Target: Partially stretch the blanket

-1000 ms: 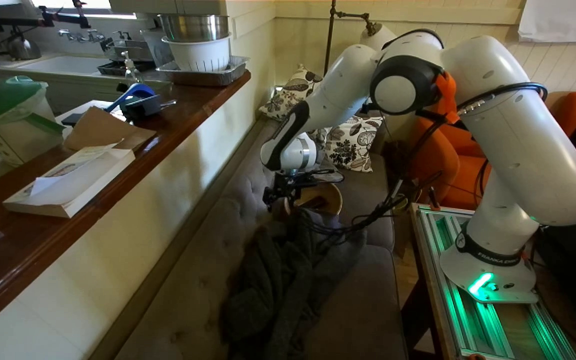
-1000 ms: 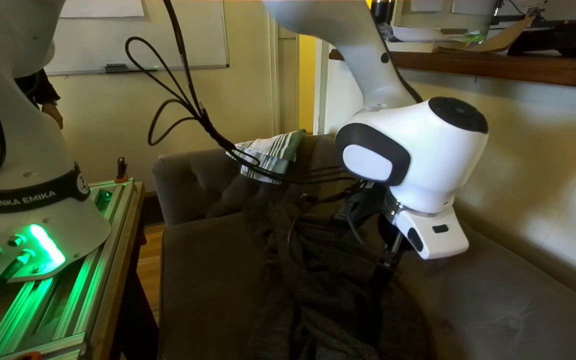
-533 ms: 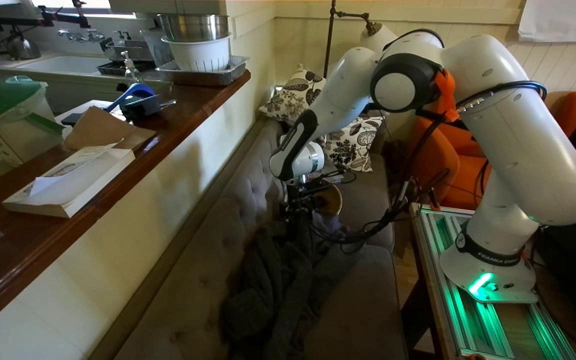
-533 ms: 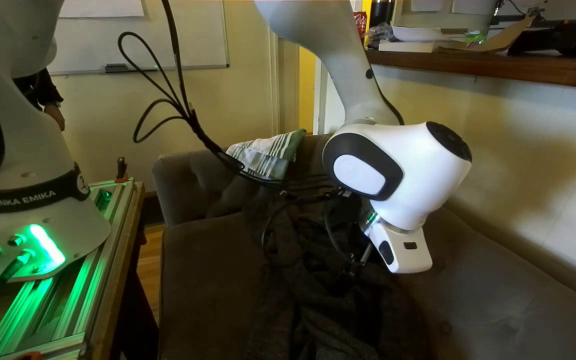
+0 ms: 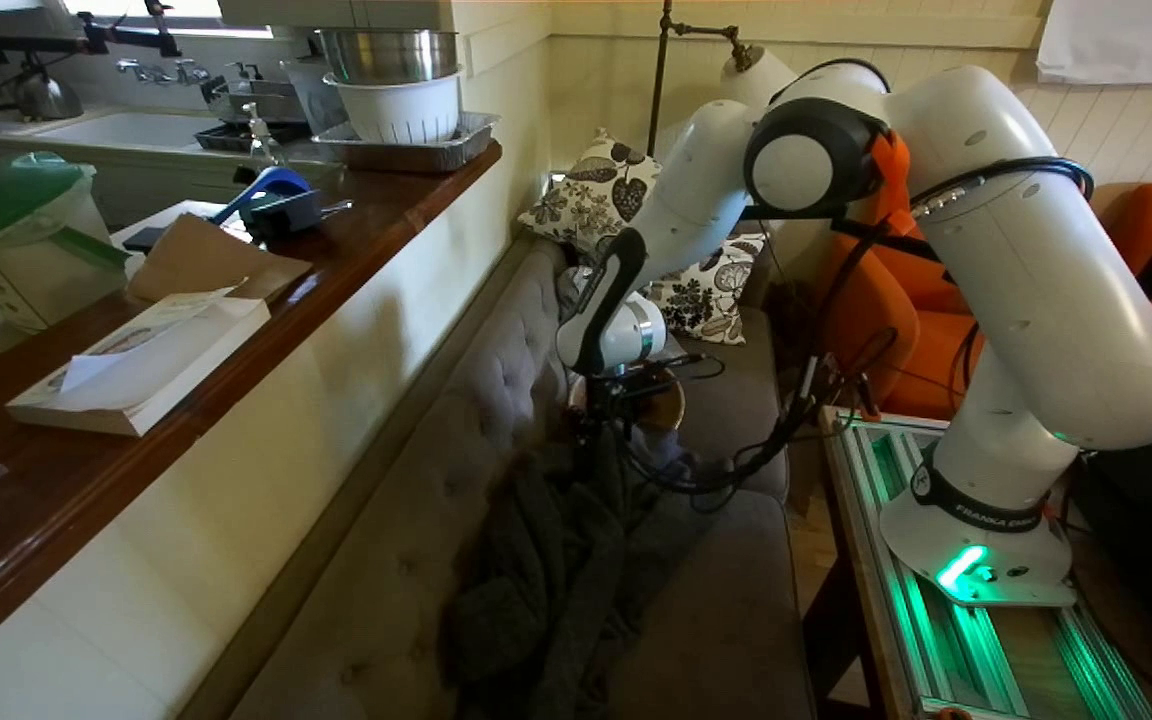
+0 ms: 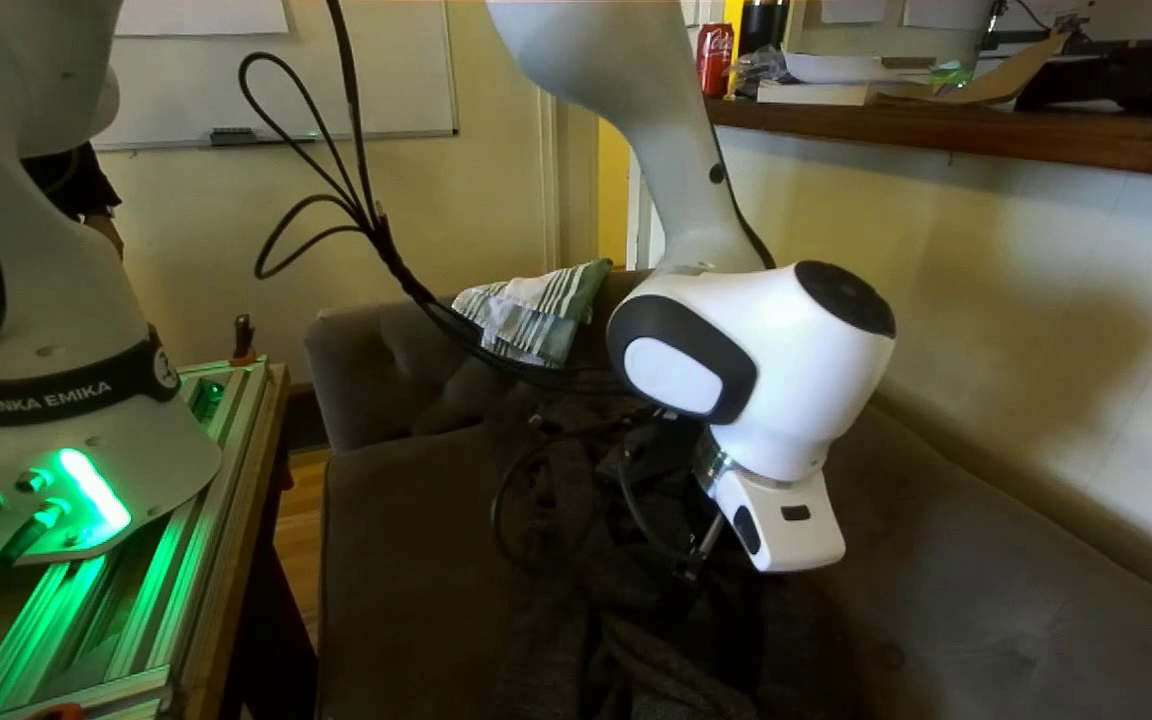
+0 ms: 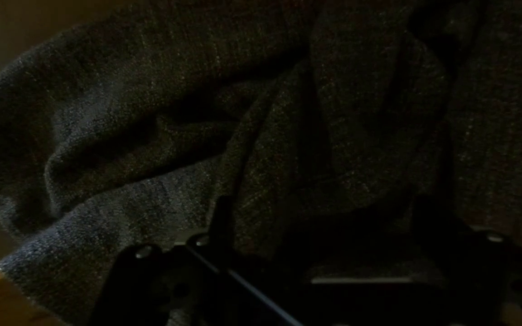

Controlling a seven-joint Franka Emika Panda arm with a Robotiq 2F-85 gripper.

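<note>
Your wrist view is dark, but at its bottom edge you can make out the gripper [image 7: 322, 203] with its two fingers [image 7: 222, 222] spread well apart. The blanket [image 7: 356, 113] fills most of the view beyond them, dark grey-olive and creased into deep folds, and some of it shows in the gap between the fingertips; you cannot tell whether either finger touches it. A patch of brown wood [image 7: 2, 301] shows past the blanket's edge at lower left. In an exterior view, you see the blanket bunched on the grey tufted sofa [image 5: 366, 600], running from near your gripper down to the bottom edge of the view. The round tan bowl [image 5: 679, 400] is behind the gripper from this angle, partly hidden by it, and patterned pillows [image 5: 711, 300] rest farther along the sofa. A long wooden counter [image 5: 386, 210] runs above the sofa's back, with a pale box [image 5: 206, 364] on it. In an exterior view, your white arm [image 6: 796, 360] hangs over the blanket, which lies wrinkled along the seat toward the sofa's far end; the gripper's fingers are too dark to make out here. A green-and-white striped cloth [image 6: 536, 310] is draped over that far end, and a red can [image 6: 714, 60] stands on the counter.
</note>
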